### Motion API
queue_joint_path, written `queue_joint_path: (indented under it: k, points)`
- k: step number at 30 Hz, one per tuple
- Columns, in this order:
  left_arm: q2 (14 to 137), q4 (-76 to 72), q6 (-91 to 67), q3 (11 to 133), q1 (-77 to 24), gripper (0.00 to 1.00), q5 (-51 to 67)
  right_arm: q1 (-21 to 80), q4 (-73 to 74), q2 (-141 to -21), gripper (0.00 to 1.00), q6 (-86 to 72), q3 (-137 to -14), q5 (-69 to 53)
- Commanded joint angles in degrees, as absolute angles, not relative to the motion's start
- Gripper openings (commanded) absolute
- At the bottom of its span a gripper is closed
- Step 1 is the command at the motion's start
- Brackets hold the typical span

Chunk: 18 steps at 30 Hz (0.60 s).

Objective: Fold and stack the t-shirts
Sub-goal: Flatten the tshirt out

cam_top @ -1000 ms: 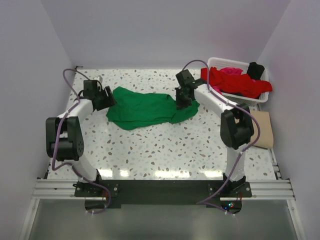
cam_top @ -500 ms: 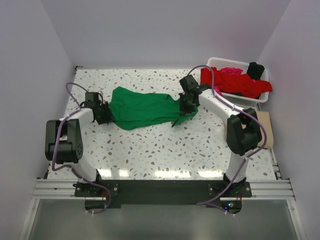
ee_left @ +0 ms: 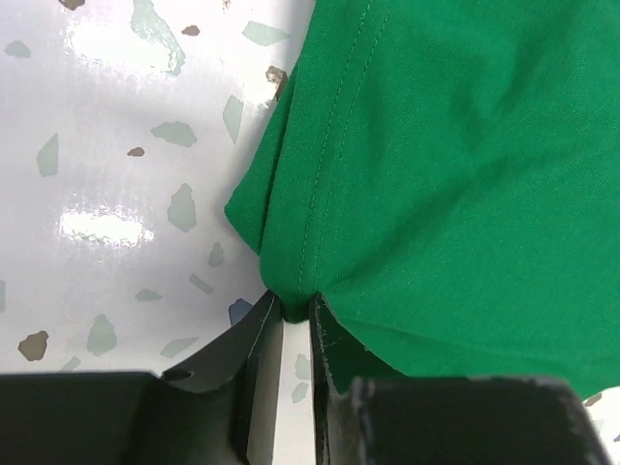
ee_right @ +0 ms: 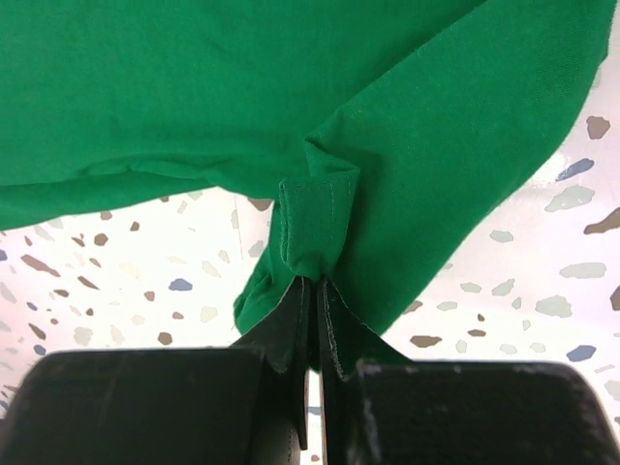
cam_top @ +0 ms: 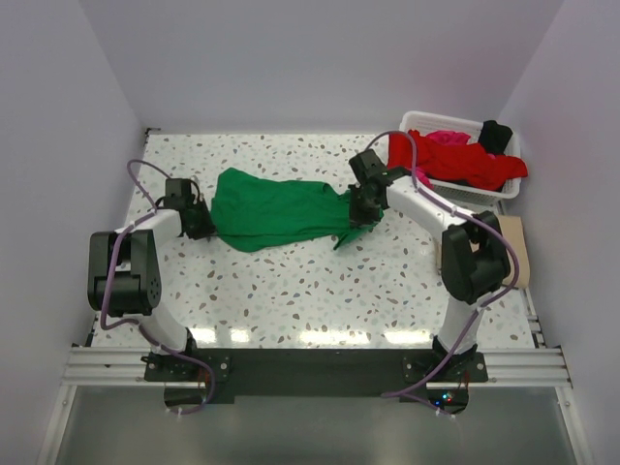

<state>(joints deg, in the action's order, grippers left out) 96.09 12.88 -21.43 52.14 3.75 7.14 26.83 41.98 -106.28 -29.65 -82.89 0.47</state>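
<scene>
A bright green t-shirt (cam_top: 276,208) lies stretched across the middle of the speckled table. My left gripper (cam_top: 205,225) is low at its left edge, and the left wrist view shows the gripper (ee_left: 294,308) pinching a stitched fold of green cloth (ee_left: 455,174) between its tips. My right gripper (cam_top: 360,205) is at the shirt's right end. In the right wrist view it (ee_right: 315,281) is shut on a bunched hem of the shirt (ee_right: 310,97), lifted a little off the table. Red (cam_top: 455,160), magenta (cam_top: 448,137) and black (cam_top: 496,134) t-shirts lie heaped in the basket.
The white lattice basket (cam_top: 417,121) stands at the back right corner. A tan piece of cardboard lies flat by the table's right edge, behind the right arm. Walls close in the table on three sides.
My left gripper has dropped to the shirt's left edge and closed on it. My right gripper, still holding the right end, has shifted slightly right, drawing the cloth narrower there.
</scene>
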Motion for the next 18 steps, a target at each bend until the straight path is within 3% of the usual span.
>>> queue_joint_path:
  k: [1, 10, 16, 18]
  points:
    - [94.0, 11.2, -20.4, 52.8, 4.2, 0.20, 5.8, 26.9, 40.8, -101.3, 0.00, -30.6, -83.0, 0.2]
    - [90.3, 13.5, -19.7, 57.4, 5.4, 0.00, 4.1, 26.7, 46.9, -92.8, 0.00, -30.2, -81.1, 3.2]
    - [91.1, 14.1, -18.1, 58.5, 8.3, 0.00, 3.6, 26.5, 51.6, -82.5, 0.00, -33.9, -62.9, 5.9]
    - [91.7, 14.1, -17.8, 58.4, 8.7, 0.00, 4.7, 26.5, 54.4, -81.7, 0.08, -34.8, -59.0, 5.5]
